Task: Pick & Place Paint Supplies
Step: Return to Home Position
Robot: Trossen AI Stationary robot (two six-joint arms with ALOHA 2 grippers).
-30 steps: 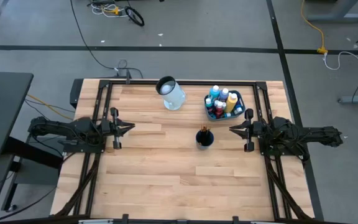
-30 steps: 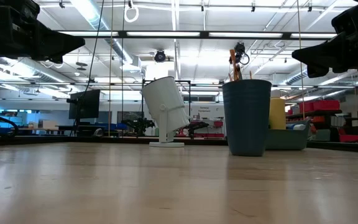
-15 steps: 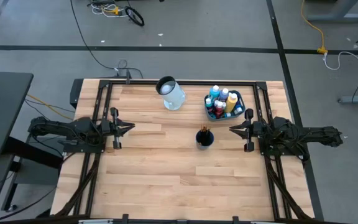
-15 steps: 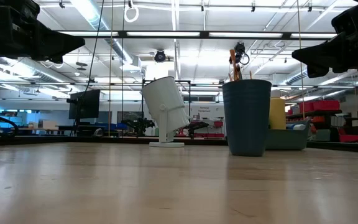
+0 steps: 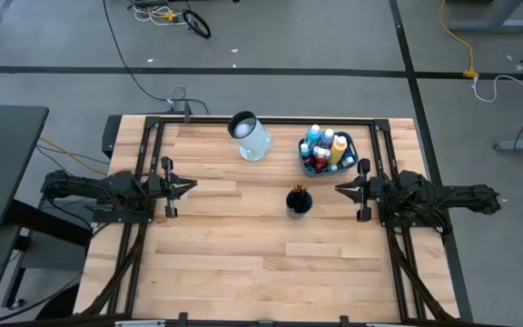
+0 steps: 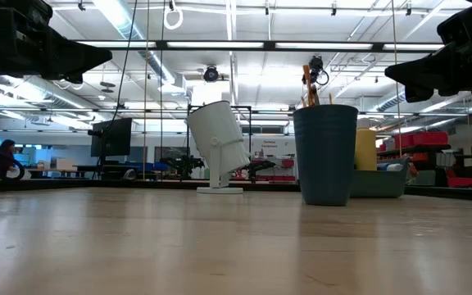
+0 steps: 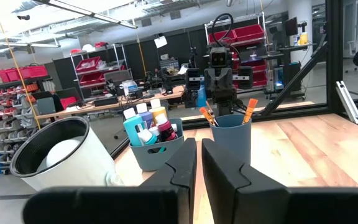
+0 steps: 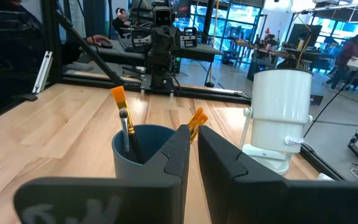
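Teal tub just right of centre, full of paint bottles; paintbrushes in blue cup, centre. Homing step. Left gripper, right gripper at table sides, jaws seemingly pressed together, empty. Next: only settling, no grasp.

The table is pale, banded wood planks. The cup is dark blue, and its paintbrushes have orange tips. The white-capped paint bottles show blue, teal and yellow; one seems reddish. The tub is grey-teal and the lamp is white.
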